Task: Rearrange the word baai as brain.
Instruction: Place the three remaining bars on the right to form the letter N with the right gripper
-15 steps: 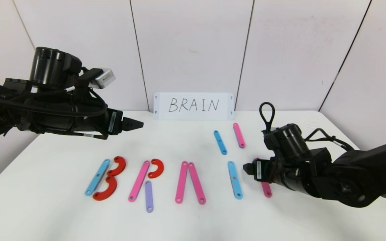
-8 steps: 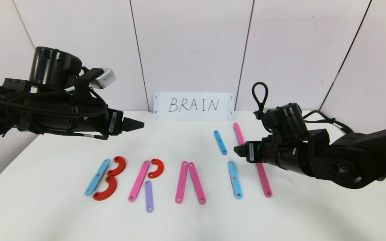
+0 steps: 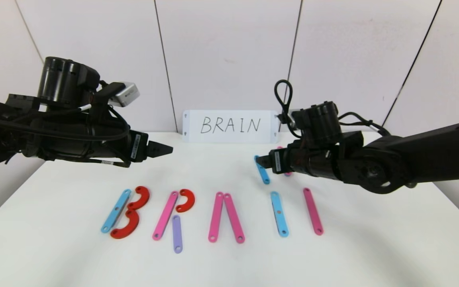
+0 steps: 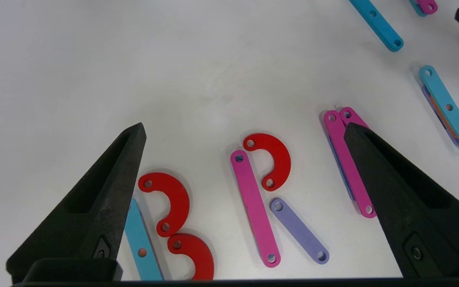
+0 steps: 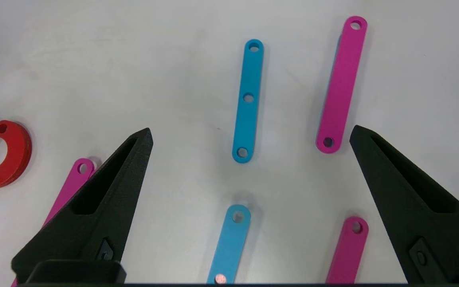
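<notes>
Hovering over the left end of the white table (image 3: 54, 247), the left gripper (image 3: 161, 150) is pointing inward with its jaws spread wide and nothing between them. Below it the letters are lying in a row. Farthest left, a light-blue strip (image 3: 115, 211) and two red curves (image 3: 134, 213) are making a B. Next, a pink strip (image 3: 165, 215), one red curve (image 3: 186, 200) and a short purple strip (image 3: 177, 233) are forming an R. In the middle, two pink strips (image 3: 225, 217) are meeting at their far ends, giving an A without a crossbar. Right of that, a blue strip (image 3: 279, 214) is standing as the I, and a single pink strip (image 3: 313, 211) is lying beside it, apart from it. Behind these two, nearer the white card reading BRAIN (image 3: 230, 126), a spare blue strip (image 5: 248, 100) and a spare pink strip (image 5: 341, 84) are lying side by side, not touching. The right gripper (image 3: 262, 161) is hanging just above them, jaws wide apart and empty; it seems clear of the table, though that is hard to judge.
</notes>
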